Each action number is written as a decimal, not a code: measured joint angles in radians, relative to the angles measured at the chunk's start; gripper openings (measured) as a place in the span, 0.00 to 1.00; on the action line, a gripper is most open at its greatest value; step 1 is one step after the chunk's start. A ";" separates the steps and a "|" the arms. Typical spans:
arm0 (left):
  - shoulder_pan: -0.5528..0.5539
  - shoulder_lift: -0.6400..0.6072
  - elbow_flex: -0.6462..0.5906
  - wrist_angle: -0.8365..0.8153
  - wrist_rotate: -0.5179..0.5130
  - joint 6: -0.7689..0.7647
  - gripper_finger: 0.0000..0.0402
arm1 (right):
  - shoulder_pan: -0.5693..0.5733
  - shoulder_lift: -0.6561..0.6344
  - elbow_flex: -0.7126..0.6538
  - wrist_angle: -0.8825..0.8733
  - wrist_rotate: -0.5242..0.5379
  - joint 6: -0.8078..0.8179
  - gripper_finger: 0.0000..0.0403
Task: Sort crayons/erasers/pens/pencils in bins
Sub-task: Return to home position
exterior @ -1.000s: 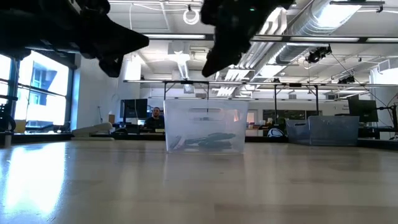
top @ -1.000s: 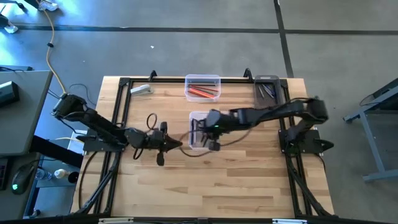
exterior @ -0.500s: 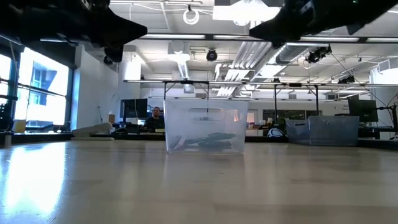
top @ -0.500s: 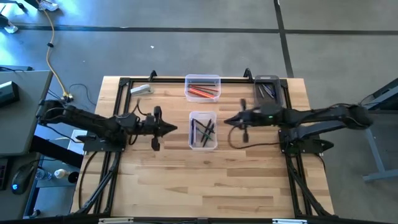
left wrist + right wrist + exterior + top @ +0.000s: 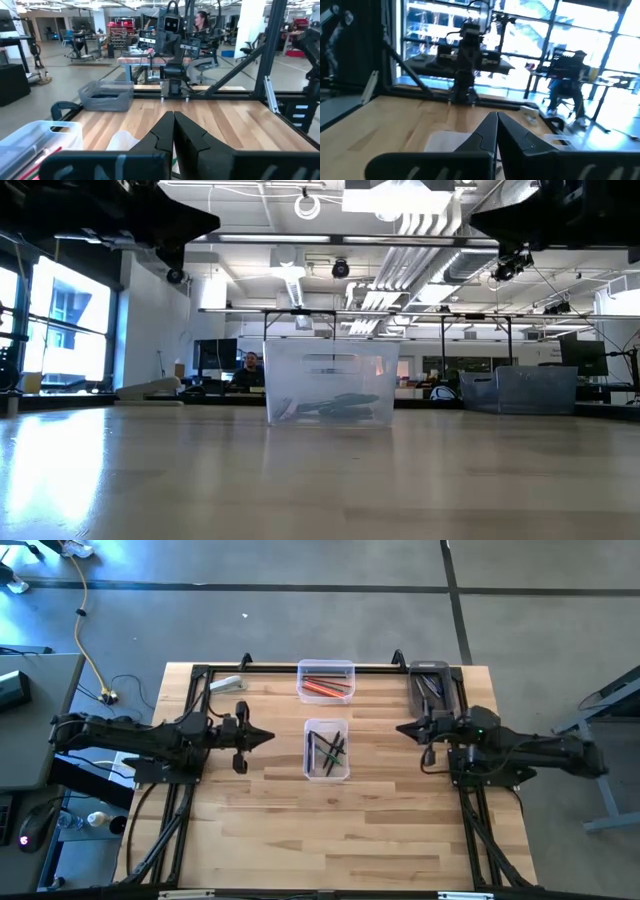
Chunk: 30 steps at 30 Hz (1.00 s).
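A clear bin stands mid-table and holds several dark pens; the low view shows it too. A second clear bin, with red sticks in it, sits at the far edge. A smoky dark bin sits at the far right. My left gripper hovers level to the left of the middle bin, shut and empty, its fingertips together. My right gripper hovers level to the right of that bin, also shut and empty. The two point at each other.
A small white object lies near the far left corner. Black frame rails run along the table's left, right and far sides. Bare wood lies between the middle bin and the near edge. People sit at desks beyond the table.
My right gripper has drawn back from above the middle bin toward the table's right edge, swinging from tipped down to level. My left gripper has pulled back toward the left and far edges and risen a little. The bins have stayed where they were.
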 joint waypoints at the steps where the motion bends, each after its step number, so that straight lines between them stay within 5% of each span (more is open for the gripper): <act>1: 0.006 -0.015 0.000 -0.015 0.004 0.004 0.00 | -0.009 -0.035 -0.015 -0.011 0.000 0.002 0.00; 11: 0.055 -0.127 0.000 -0.149 0.117 0.005 0.00 | -0.080 -0.396 -0.082 -0.216 -0.003 0.000 0.00; 20: 0.100 -0.138 -0.004 -0.141 0.113 0.006 0.00 | -0.080 -0.405 -0.086 -0.226 -0.039 0.004 0.00; 26: 0.139 -0.138 -0.165 0.135 0.103 -0.002 0.00 | -0.080 -0.405 -0.104 -0.217 0.007 -0.008 0.00; 30: 0.186 -0.194 -0.208 0.164 0.159 -0.044 0.00 | -0.088 -0.406 -0.136 -0.205 0.008 0.000 0.00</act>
